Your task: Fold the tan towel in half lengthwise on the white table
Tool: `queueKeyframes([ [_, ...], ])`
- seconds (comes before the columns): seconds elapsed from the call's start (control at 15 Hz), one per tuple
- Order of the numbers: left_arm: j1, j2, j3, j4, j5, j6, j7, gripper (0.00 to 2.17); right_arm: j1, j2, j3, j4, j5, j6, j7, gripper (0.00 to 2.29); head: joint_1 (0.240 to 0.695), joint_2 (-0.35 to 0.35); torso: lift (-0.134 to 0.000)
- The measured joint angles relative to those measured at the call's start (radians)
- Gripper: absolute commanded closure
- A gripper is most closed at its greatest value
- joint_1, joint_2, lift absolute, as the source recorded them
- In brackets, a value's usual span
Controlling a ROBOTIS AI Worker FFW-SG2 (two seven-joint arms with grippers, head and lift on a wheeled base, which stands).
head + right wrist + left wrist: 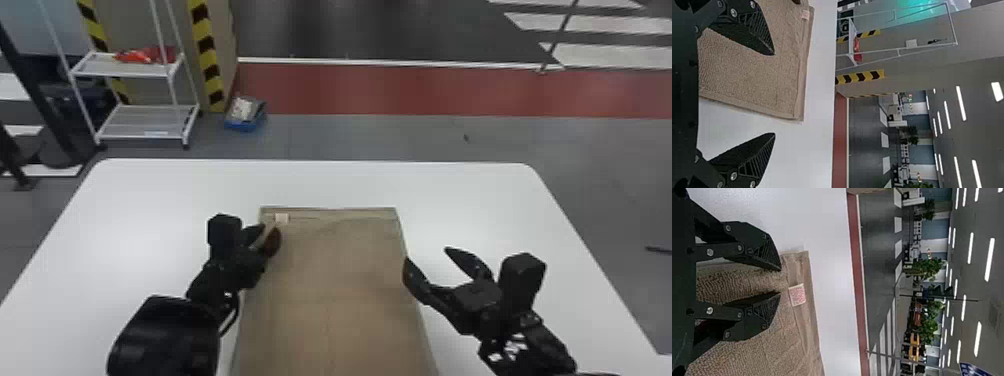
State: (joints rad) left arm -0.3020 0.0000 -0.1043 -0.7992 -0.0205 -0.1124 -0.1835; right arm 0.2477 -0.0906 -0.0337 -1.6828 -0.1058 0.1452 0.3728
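Roughly fore-and-aft, the long axis of the tan towel (335, 280).

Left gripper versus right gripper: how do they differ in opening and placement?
The left gripper has its fingers a narrow gap apart; the right gripper is spread much wider.
The left gripper is near the towel's far left corner, by the tag; the right gripper is at its right edge, farther from the far hem.
The left is closing and the right is open, both with black fingers.
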Motion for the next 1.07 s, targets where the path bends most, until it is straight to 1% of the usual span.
queueKeyframes([
  [0.07,0.002,0.000,0.000,0.000,-0.001,-0.008,0.006,1.13,-0.001,0.000,0.000,0.001,0.000,0.001,0.000,0.16,0.695,-0.050,-0.057],
  [0.33,0.020,0.000,0.001,-0.015,-0.003,-0.049,0.035,1.12,-0.005,-0.001,0.000,0.005,0.000,0.004,0.000,0.16,0.695,-0.046,-0.057],
  [0.47,0.044,0.000,0.000,-0.048,-0.004,-0.072,0.048,1.12,-0.005,-0.002,0.000,0.006,0.001,0.008,0.000,0.16,0.695,-0.045,-0.057],
  [0.6,0.079,0.000,-0.007,-0.110,-0.007,-0.064,0.064,1.11,-0.005,-0.004,-0.001,0.006,-0.001,0.013,0.000,0.16,0.695,-0.049,-0.057],
  [0.73,0.142,0.000,-0.024,-0.223,-0.033,-0.038,0.075,1.10,-0.004,-0.006,-0.003,0.004,-0.002,0.018,0.000,0.16,0.695,-0.057,-0.057],
  [0.8,0.169,0.000,-0.042,-0.272,-0.051,-0.026,0.097,1.10,-0.002,-0.007,-0.004,0.000,-0.003,0.022,0.000,0.16,0.695,-0.065,-0.057],
  [0.93,0.213,0.000,-0.102,-0.357,-0.104,0.008,0.171,1.10,0.004,-0.010,-0.007,-0.010,-0.003,0.030,0.000,0.16,0.695,-0.089,-0.057],
  [1.07,0.232,0.000,-0.162,-0.387,-0.134,0.022,0.219,1.10,0.011,-0.012,-0.011,-0.017,-0.005,0.036,0.000,0.16,0.695,-0.112,-0.057],
])
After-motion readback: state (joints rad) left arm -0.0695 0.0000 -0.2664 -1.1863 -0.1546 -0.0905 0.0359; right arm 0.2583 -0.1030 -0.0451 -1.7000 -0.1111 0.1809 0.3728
